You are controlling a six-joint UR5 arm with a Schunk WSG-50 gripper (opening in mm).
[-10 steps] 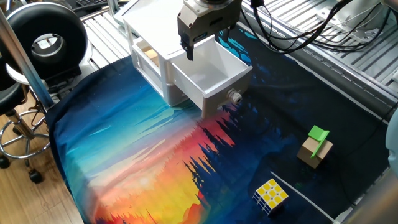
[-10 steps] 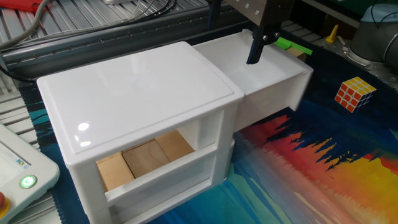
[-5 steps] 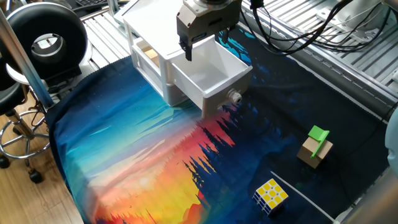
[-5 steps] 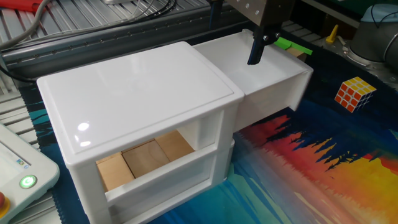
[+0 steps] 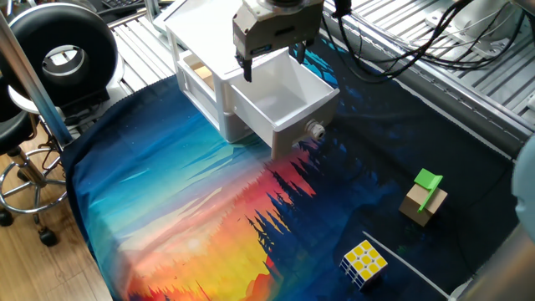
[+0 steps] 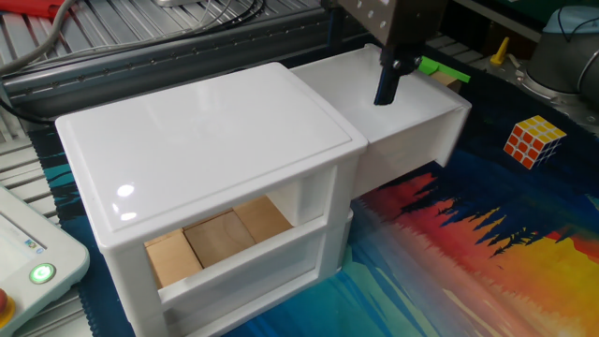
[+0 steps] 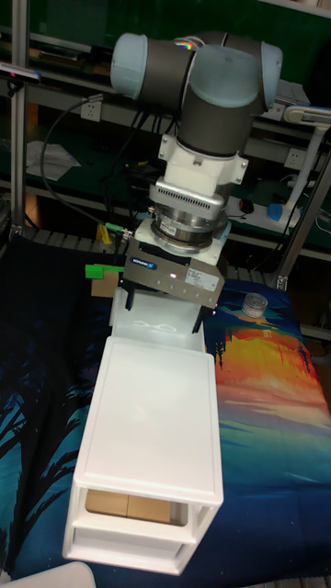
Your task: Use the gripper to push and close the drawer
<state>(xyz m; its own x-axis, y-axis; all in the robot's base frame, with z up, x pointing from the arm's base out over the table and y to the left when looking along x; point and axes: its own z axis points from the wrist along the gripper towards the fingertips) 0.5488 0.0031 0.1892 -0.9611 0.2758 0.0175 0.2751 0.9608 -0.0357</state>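
Observation:
The white drawer [image 5: 288, 107] stands pulled out of the top of the small white cabinet [image 5: 199, 43], its round knob [image 5: 316, 130] facing the cloth. My gripper [image 5: 273, 68] hangs over the drawer's open inside, close to the cabinet. It is open, with nothing between its fingers. In the other fixed view one of its black fingertips [image 6: 386, 92] points down into the drawer [image 6: 416, 126]. From the tall fixed view, my gripper [image 7: 165, 312] straddles the drawer [image 7: 158, 323] just behind the cabinet top [image 7: 156, 413].
A Rubik's cube [image 5: 364, 261] and a wooden block with a green piece [image 5: 426, 196] lie on the colourful cloth to the right. Wooden blocks [image 6: 220, 239] show through the cabinet's upper opening. A stool [image 5: 25, 159] and a black ring-shaped object [image 5: 63, 50] stand at the left.
My gripper has shifted slightly over the drawer, leftward in one fixed view. The drawer stays pulled out the same amount.

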